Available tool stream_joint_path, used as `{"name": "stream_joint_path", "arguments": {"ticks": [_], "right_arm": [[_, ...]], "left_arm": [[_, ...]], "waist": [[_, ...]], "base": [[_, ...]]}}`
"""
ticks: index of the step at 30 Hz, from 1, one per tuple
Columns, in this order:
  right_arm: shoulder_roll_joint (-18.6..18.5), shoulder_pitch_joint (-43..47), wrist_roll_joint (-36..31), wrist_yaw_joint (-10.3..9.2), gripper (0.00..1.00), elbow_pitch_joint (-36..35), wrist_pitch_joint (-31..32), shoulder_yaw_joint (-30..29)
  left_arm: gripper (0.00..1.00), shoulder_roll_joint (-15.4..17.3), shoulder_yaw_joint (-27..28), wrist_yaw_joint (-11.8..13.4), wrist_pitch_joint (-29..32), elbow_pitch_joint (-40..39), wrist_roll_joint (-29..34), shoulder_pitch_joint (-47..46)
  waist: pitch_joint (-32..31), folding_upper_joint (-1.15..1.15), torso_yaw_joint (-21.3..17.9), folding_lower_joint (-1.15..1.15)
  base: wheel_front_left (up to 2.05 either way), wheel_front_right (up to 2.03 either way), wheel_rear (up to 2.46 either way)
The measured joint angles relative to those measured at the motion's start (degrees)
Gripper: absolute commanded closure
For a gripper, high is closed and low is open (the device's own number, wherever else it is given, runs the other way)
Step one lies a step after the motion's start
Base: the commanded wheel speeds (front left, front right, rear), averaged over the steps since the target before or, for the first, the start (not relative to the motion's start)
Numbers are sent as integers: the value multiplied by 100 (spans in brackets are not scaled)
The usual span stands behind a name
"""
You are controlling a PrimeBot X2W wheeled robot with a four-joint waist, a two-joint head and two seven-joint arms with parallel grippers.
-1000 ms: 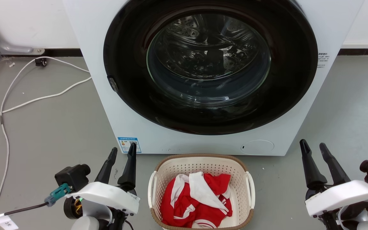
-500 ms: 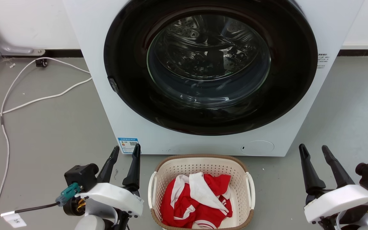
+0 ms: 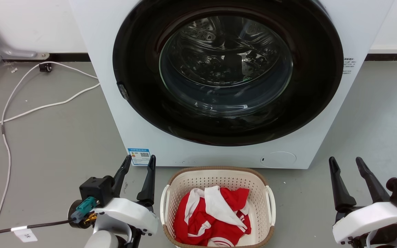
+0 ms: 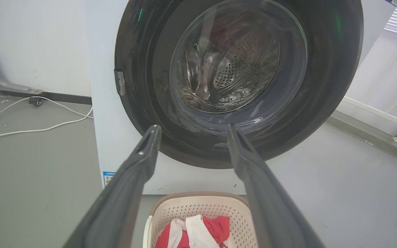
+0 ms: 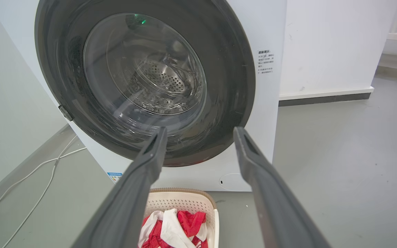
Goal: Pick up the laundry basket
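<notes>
Left gripper (image 3: 140,159) closer, laundry basket (image 3: 219,180) outside spread jaws

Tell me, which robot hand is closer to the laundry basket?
Left. The left gripper hovers close beside the laundry basket, on its left, not touching. The right gripper is off to its right, with a wide strip of floor between.
</notes>
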Motion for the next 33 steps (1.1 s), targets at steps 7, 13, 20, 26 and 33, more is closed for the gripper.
{"name": "stream_joint_path", "arguments": {"ticks": [7,13,20,26,33], "right_arm": [[0,30,-258,0,0,-77,-32,-21],[0,74,-443,0,0,-138,-64,-41],[1,80,-670,1,0,-193,-108,-58],[1,83,-813,2,0,-230,-138,-75],[1,91,-948,9,0,-235,-190,-87]], "left_arm": [[0,-9,-33,-1,-79,31,331,-44],[0,-21,-35,-1,-154,53,598,-48],[0,-42,-41,-21,-219,80,829,-73],[0,-59,-53,-31,-286,104,1033,-92],[0,-96,-45,-44,-354,120,1177,-100]], "waist": [[3,0,17,0],[0,0,12,0],[5,0,16,0],[8,0,26,0],[11,0,42,0]], "base": [[0,0,0],[0,0,0],[0,0,0],[0,0,0],[0,0,0]]}}
